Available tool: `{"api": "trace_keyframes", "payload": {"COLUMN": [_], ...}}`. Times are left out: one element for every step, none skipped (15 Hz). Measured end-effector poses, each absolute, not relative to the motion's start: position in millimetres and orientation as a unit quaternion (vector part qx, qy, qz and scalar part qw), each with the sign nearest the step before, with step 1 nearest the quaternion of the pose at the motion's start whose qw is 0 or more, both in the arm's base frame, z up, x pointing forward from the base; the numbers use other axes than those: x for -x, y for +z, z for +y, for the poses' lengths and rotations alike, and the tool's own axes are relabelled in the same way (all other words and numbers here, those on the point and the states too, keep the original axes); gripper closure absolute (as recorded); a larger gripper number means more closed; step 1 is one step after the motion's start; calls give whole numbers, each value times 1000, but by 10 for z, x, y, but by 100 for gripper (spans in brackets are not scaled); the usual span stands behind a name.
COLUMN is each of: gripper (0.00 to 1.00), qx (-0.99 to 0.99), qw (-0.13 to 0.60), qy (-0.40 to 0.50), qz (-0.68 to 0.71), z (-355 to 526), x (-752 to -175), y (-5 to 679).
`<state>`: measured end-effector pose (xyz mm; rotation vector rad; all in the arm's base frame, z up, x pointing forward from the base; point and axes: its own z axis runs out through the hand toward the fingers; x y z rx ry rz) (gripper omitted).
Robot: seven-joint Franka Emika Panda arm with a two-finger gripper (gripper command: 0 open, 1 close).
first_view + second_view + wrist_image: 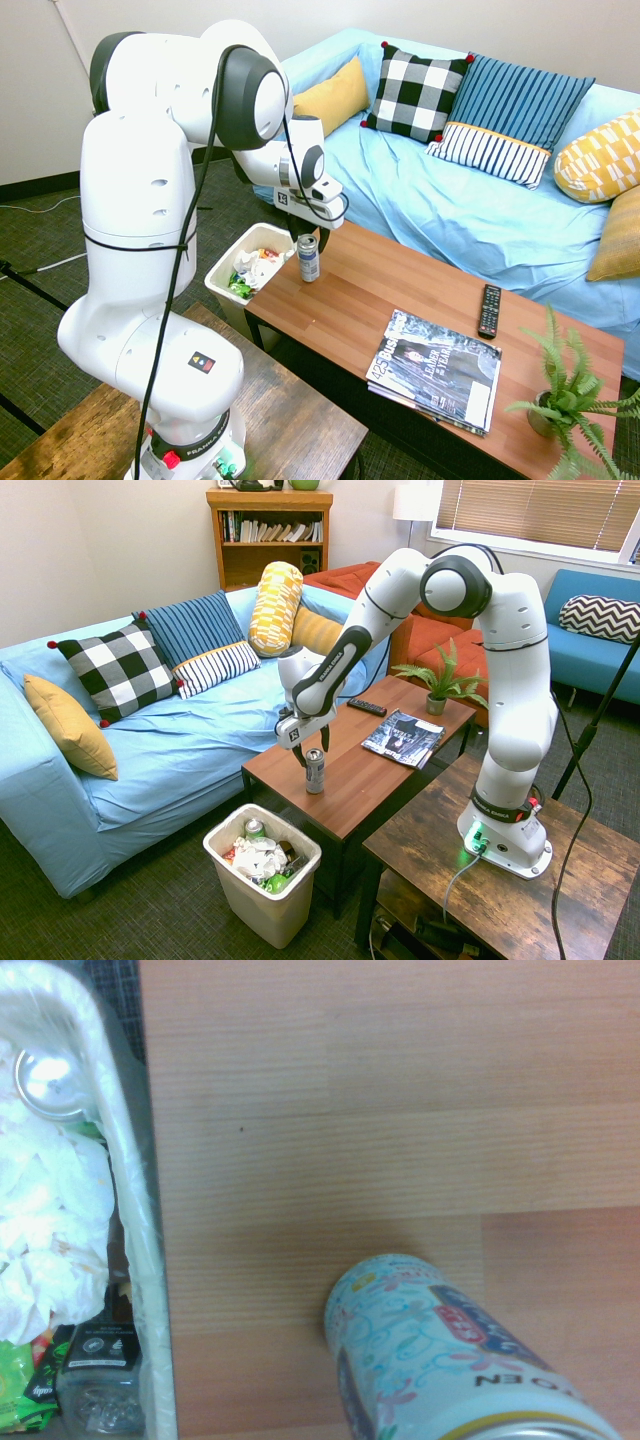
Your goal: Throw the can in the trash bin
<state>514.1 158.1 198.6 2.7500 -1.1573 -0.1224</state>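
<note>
The can [308, 258] [315, 770] stands upright on the wooden coffee table [400, 300] [370, 770], near the end closest to the trash bin. My gripper [313, 747] [308, 228] hangs directly over the can and is open, with a finger on each side of the can's top. The cream-white trash bin [222, 268] [290, 895] sits on the floor against that table end, holding white paper and green wrappers. The wrist view shows the can [440, 1360] close by and the bin's rim [120, 1160] beside the table edge.
A magazine [435, 370], a black remote [489, 310] and a potted plant [570, 390] lie further along the table. The blue sofa [460, 200] with several pillows runs behind it. Another can [45, 1080] lies in the bin.
</note>
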Motion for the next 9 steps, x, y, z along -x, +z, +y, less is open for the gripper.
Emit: {"api": "trace_keyframes", "payload": {"gripper": [0,0,100,100,100,100,100,100,100], "qx": [-918,-918,-918,-917,-917,-917,-916,-915,-914], "qw": [80,82,83,85,86,86,85,85,86], "qy": [-44,-47,-48,-49,-50,-51,-52,-53,-56], "qz": [-385,-384,-385,-386,-386,-387,-389,-390,-392], "z": [1605,1615,1614,1604,1597,1596,1596,1597,1598], "x": [-5132,-5129,-5132,-5135,-5137,-5141,-5148,-5157,-5165], "y": [1953,1930,1910,1892,1874,1860,1856,1857,1859]}}
